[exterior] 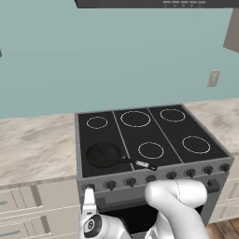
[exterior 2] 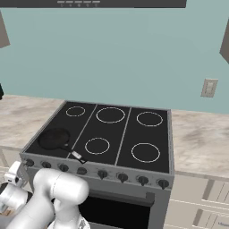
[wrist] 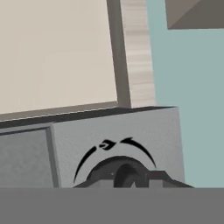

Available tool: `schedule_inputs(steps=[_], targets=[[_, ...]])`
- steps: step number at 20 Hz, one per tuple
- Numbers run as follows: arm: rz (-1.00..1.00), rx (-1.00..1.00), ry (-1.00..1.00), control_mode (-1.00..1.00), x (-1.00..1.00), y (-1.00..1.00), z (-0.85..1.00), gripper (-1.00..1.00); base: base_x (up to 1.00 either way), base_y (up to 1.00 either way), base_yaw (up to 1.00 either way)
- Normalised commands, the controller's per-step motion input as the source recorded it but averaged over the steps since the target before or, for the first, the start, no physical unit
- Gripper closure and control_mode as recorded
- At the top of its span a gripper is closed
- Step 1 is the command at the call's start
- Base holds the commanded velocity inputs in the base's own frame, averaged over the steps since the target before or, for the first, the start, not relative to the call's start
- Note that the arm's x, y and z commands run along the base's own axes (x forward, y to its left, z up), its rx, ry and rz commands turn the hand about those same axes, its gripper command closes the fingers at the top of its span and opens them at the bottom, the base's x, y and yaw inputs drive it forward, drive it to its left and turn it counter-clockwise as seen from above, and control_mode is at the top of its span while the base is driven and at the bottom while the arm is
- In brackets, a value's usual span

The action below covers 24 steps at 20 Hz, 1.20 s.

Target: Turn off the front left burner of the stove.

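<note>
Stove (exterior: 154,140) leftmost knob (exterior: 88,187) against hand (exterior: 88,192)

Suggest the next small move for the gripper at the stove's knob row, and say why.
Probably close on the leftmost knob and twist it. The gripper is already at that knob on the stove front, and the hand view shows the knob right at the fingertips. The frying pan sits on the front left burner.

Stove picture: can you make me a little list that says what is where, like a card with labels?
stove: grey, black glass top with white rings
frying pan: small, black, on the front left burner, handle pointing right
knobs: a dark row along the stove's front
leftmost knob: close in front of the hand camera
tool: at the leftmost knob, open or shut not clear
counter: beige, on both sides
wall outlet: on the blue wall
</note>
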Motion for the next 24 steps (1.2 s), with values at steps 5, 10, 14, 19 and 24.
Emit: schedule_inputs(steps=[5,10,14,19,24], targets=[[0.0,0.08,-0.03,-1.0,0.25,-0.04,0.12,1.0,0.0,0.0,0.0],[0.0,0.14,-0.03,-1.0,0.24,-0.02,0.28,1.0,0.0,0.0,0.0],[-0.01,0.15,-0.05,-1.0,0.21,-0.07,0.32,1.0,0.0,0.0,0.0],[-0.02,0.17,-0.05,-1.0,0.22,-0.07,0.29,1.0,0.0,0.0,0.0],[-0.03,0.22,-0.06,-1.0,0.22,-0.06,0.31,1.0,0.0,0.0,0.0]])
